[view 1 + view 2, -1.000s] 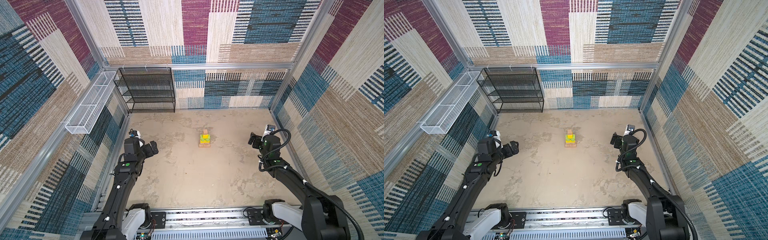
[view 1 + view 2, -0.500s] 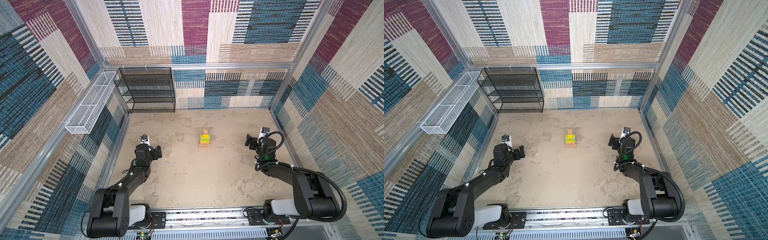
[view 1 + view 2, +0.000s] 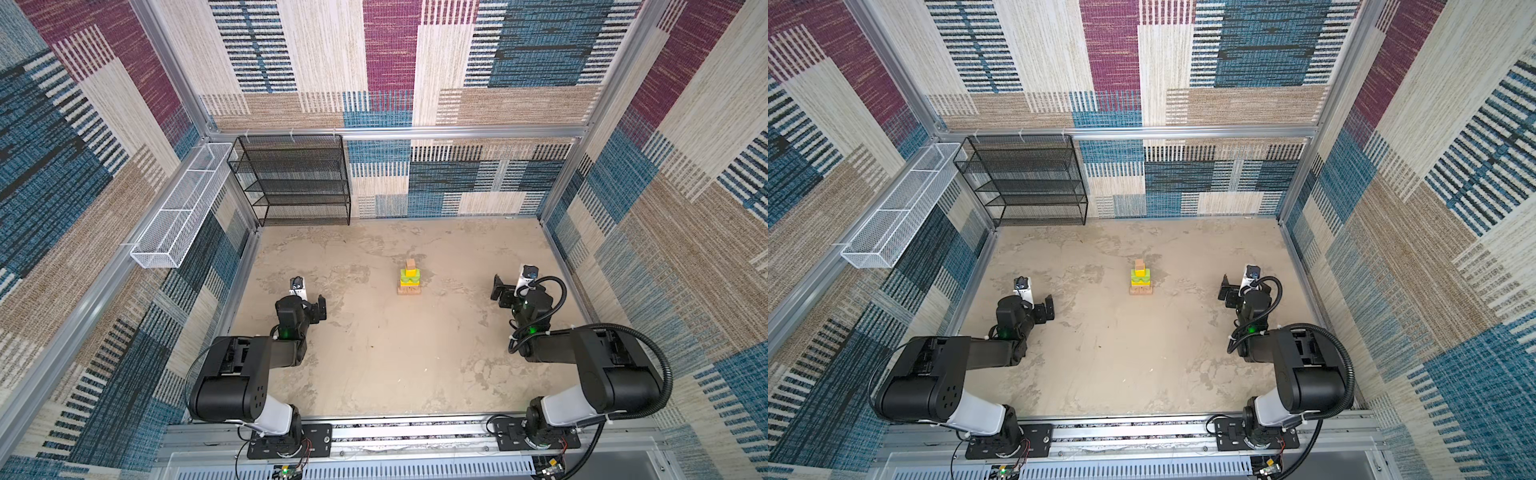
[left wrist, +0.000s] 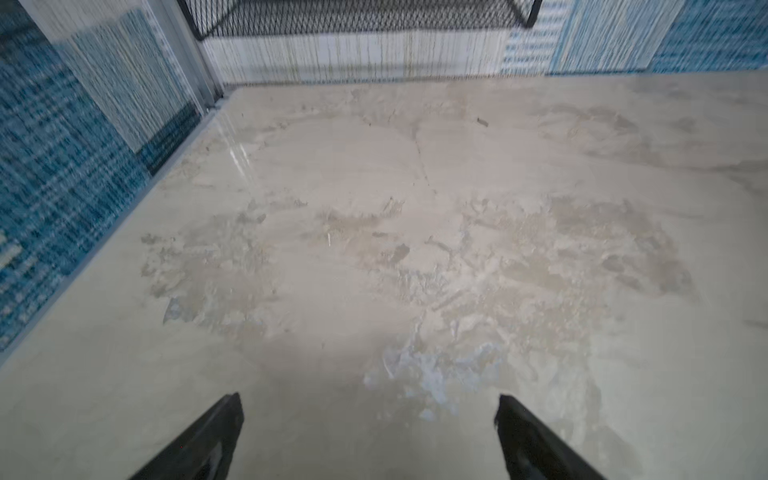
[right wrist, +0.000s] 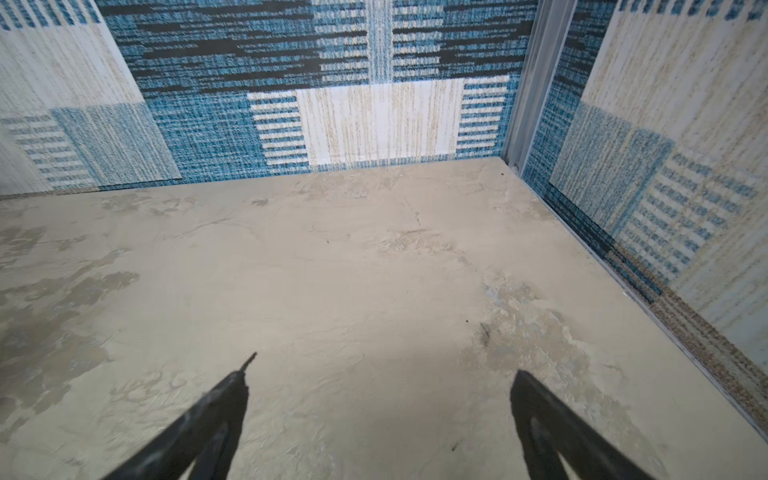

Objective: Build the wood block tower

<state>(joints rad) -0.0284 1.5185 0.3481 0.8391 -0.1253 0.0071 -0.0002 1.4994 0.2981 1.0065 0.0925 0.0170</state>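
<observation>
The wood block tower (image 3: 409, 279) stands between the left gripper (image 4: 369, 401) and right gripper (image 5: 382, 374), well apart from both pairs of wide-open, empty jaws; the likely risk is either arm swinging inward and toppling its tan cube (image 3: 410, 264).

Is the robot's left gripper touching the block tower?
Apart. In both top views the left gripper sits well to the side of the wood block tower, with a wide stretch of table between them. Its jaws are open.

Lower layers of tower (image 3: 410, 277) indistinct
</observation>
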